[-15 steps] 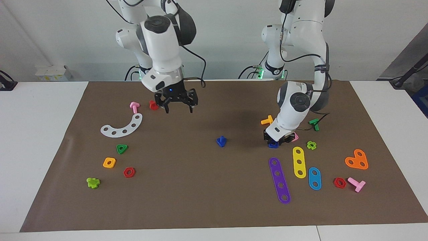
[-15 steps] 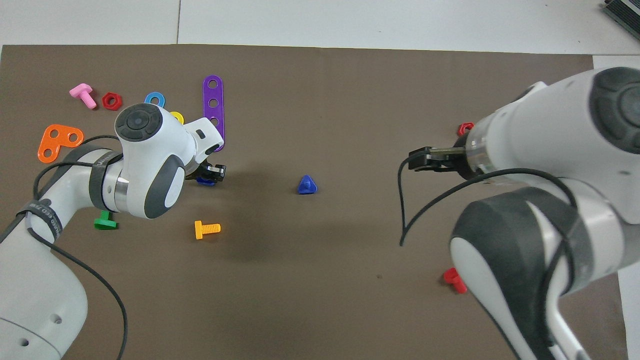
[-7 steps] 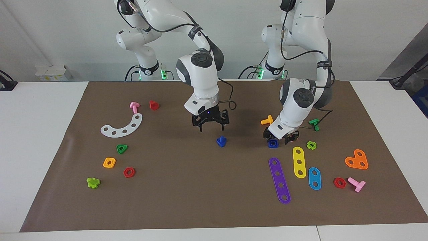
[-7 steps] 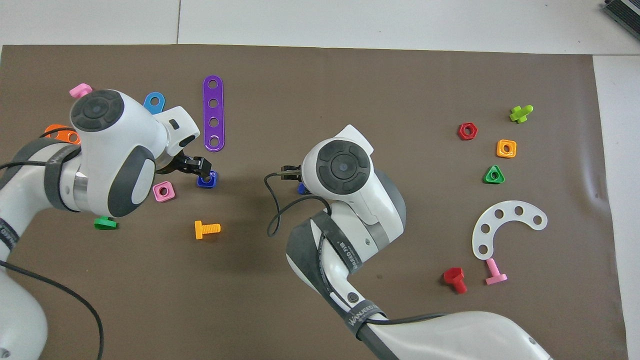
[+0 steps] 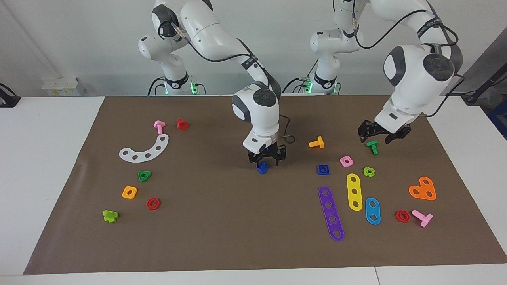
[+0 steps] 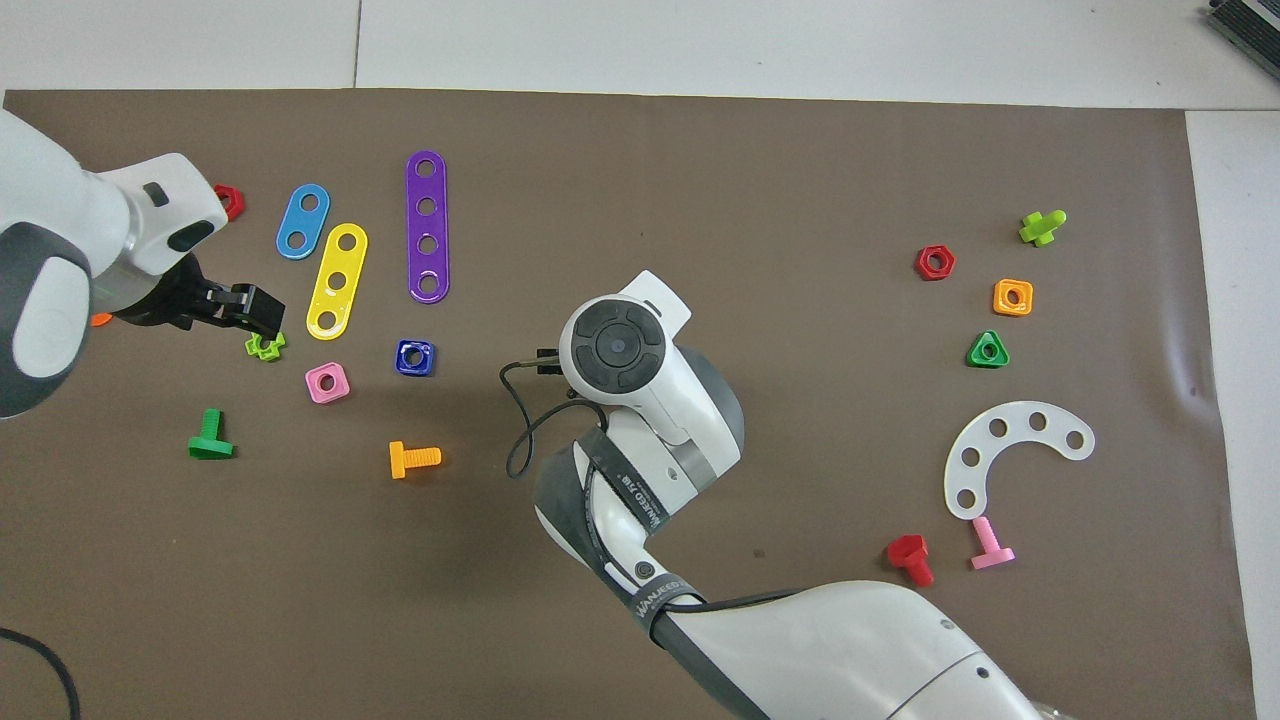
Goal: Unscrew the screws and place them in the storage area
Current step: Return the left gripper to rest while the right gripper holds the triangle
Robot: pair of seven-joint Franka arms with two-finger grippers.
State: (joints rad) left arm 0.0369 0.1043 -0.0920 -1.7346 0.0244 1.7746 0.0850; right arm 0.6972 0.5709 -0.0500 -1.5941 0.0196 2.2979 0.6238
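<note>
The counter [image 5: 47, 166] is covered by a big brown mat [image 5: 222, 233] with toy hardware scattered toward both ends. The right arm reaches into the middle of the mat, and its gripper [image 5: 267, 161] is right down at the dark-blue screw [image 5: 262, 169], fingers spread with one either side of the stem; can't really tell if they're touching it or just around it. In the overhead view the arm's wrist hides the screw completely. The left gripper [image 5: 379, 137] hangs in the air over the lime-green nut [image 5: 372, 147] near the left arm's end, fingers apart and holding nothing. The long purple strip [image 5: 331, 213] lies beside the yellow strip [image 5: 354, 191] and light-blue plate [image 5: 372, 211]. The dark-blue square nut [image 5: 323, 169] sits flat on the mat between the screw and the pink square nut [image 5: 346, 161].
</note>
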